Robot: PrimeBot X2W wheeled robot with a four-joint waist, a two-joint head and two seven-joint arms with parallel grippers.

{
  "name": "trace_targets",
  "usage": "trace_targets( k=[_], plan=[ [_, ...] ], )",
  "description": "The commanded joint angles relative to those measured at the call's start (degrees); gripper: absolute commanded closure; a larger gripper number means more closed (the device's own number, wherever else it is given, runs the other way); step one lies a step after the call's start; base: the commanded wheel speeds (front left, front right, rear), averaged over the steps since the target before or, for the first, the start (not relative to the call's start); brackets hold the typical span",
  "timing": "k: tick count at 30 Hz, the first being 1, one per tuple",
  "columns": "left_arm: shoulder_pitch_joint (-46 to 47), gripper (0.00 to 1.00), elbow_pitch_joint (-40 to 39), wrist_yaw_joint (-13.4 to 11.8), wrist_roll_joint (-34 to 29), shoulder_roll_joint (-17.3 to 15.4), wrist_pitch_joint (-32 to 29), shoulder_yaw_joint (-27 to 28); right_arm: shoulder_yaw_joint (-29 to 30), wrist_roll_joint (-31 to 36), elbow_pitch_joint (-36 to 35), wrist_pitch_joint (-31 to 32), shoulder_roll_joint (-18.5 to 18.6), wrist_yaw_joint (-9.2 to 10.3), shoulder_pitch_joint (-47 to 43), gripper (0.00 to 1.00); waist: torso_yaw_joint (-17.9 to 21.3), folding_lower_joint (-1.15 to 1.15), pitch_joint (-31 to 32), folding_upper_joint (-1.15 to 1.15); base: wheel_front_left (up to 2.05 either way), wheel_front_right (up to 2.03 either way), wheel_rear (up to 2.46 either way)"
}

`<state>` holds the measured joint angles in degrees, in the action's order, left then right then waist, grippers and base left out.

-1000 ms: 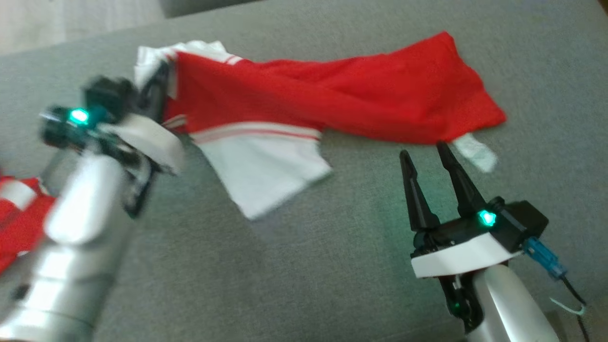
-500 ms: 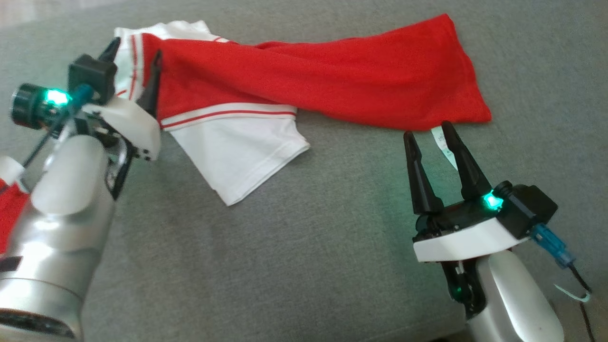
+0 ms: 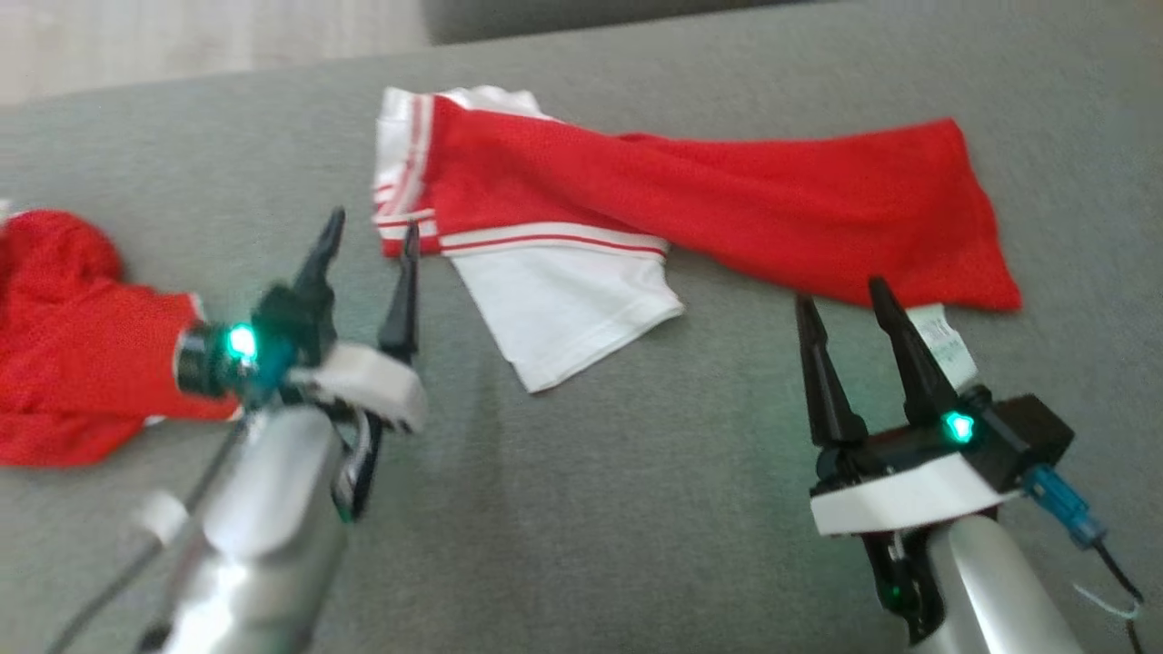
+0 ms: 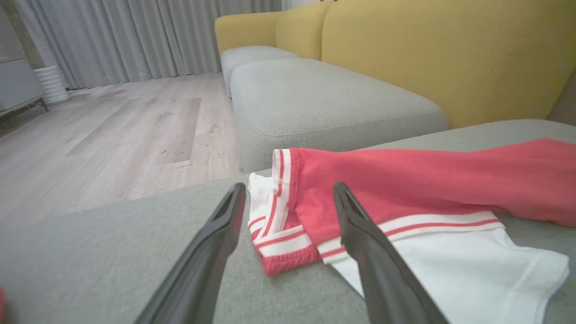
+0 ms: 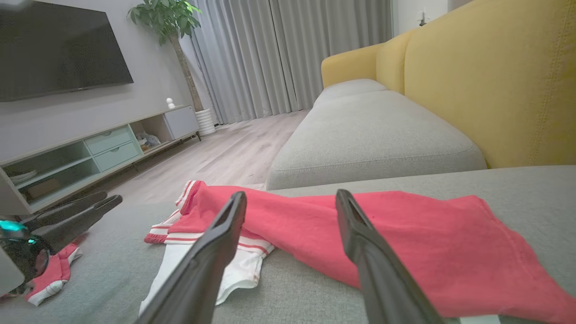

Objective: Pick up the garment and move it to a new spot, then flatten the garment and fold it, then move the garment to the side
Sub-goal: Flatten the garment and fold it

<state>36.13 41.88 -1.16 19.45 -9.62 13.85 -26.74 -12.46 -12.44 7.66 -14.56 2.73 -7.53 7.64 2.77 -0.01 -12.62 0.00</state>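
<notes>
Left gripper [image 3: 372, 222] and right gripper [image 3: 840, 292], fingers wide and empty, near the twisted red-and-white jersey garment [image 3: 727, 200]; pinching one layer risks bunching.

Soft, even daylight seemed to come through the curtains [image 5: 288, 58], so the garment [image 3: 727, 200] threw only a thin shadow on the cushion [image 3: 591, 509]. The head view was smeared, most of all on the left gripper [image 3: 373, 221] and its arm [image 3: 263, 509], while the green lamps [image 3: 241, 342] on it and on the right gripper [image 3: 839, 292] flared into small blooms of glare. Both wrist views bowed lines near their edges, and the near fingers [image 4: 202, 270] were out of focus against a sharper room.
</notes>
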Motion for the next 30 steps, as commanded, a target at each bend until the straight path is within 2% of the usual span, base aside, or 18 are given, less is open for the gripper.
trace_targets(
  k=[1,3,13,18,22,28,30],
  plan=[
    [-1.8,0.00,-4.7,-2.2,0.3,-0.5,1.0,2.7,-0.5,0.7,-1.5,-0.4,0.1,0.04,-0.6,0.00,-3.0,0.01,2.8,0.00,0.00,0.00,0.00],
    [-5.3,0.00,-7.6,-4.2,-0.2,0.3,1.1,2.9,-0.2,1.4,-1.2,-0.4,0.1,0.04,-1.6,0.00,-3.9,0.01,3.6,0.00,0.00,0.00,0.00],
    [-18.2,0.00,-19.7,-7.9,-1.0,3.5,1.1,5.7,1.6,3.1,-1.1,-0.4,0.1,0.04,-3.6,0.00,-5.6,0.01,5.0,0.00,0.00,0.00,0.00],
    [-20.2,0.00,-20.9,-6.8,-2.2,4.3,1.1,5.6,1.3,2.6,-1.6,-0.4,0.1,0.04,-3.4,0.00,-4.8,0.01,4.6,0.00,0.00,0.00,0.00],
    [-19.2,0.00,-18.2,-3.3,0.3,5.3,0.4,4.2,0.9,2.3,-1.8,-0.4,0.1,0.04,-3.0,0.00,-3.6,0.01,3.8,0.00,0.00,0.00,0.00],
    [-15.7,0.00,-13.4,-0.5,0.7,5.9,-2.8,0.5,0.9,1.8,-2.2,-0.4,0.1,0.04,-2.2,0.00,-1.4,0.01,1.3,0.00,0.00,0.00,0.00],
    [-14.3,0.00,-11.9,-0.4,0.2,6.1,-3.4,-0.6,0.7,1.6,-2.3,-0.4,0.1,0.04,-1.9,0.00,-0.5,0.01,0.3,0.00,0.00,0.00,0.00]
  ],
)
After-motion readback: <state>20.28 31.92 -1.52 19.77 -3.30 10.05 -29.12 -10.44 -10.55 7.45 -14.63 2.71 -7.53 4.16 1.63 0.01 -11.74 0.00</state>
